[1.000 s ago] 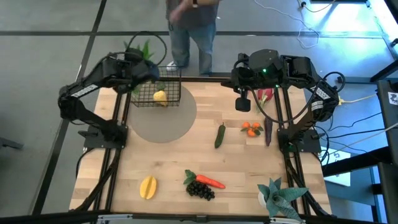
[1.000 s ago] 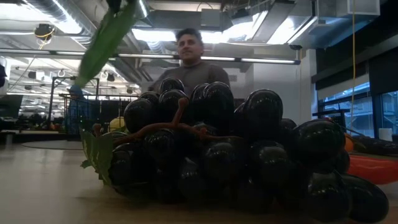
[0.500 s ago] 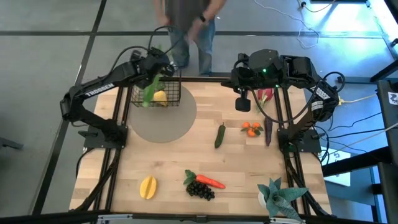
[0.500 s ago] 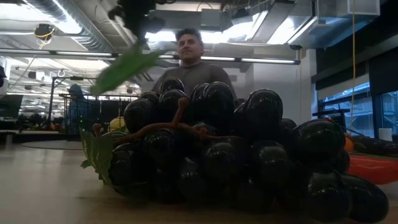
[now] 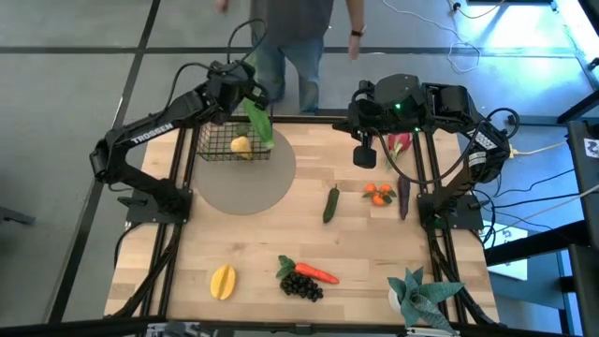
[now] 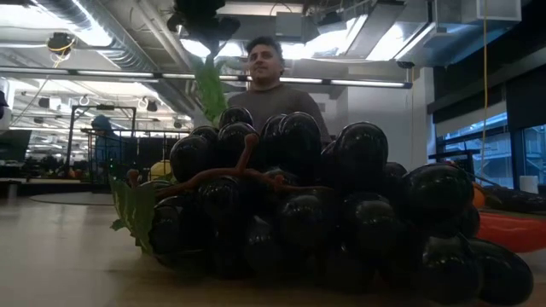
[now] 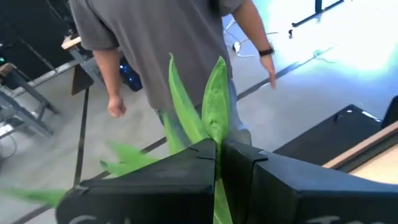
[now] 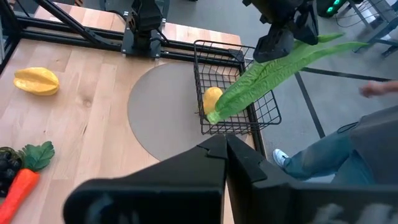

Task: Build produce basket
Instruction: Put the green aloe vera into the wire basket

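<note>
The black wire basket stands at the far left on a grey round mat, with a yellow fruit inside. My left gripper is above the basket's far right corner, shut on the long green leek, which slants down over the basket's right side. My right gripper hangs shut and bare above the far right of the table. A cucumber, tangerines, an eggplant and a dragon fruit lie from the middle to the right. A carrot, grapes and another yellow fruit lie near the front. My left gripper pinches the leek between its two fingers where the leaves begin; the leaf tips stick out past the fingers. The leek is lifted clear and hangs slanting below the gripper. Its pale lower end is at the basket's wall; whether it touches, I cannot tell.
A blue-green spiky plant stands at the near right corner. A person stands just beyond the table's far edge, behind the basket. The middle of the wooden table is bare but for the cucumber.
My left gripper has moved toward the table's right and far edge, from the basket's left side to its far right corner, and turned. The leek, first hanging down at the basket's left, has swung across the basket to its right side.
</note>
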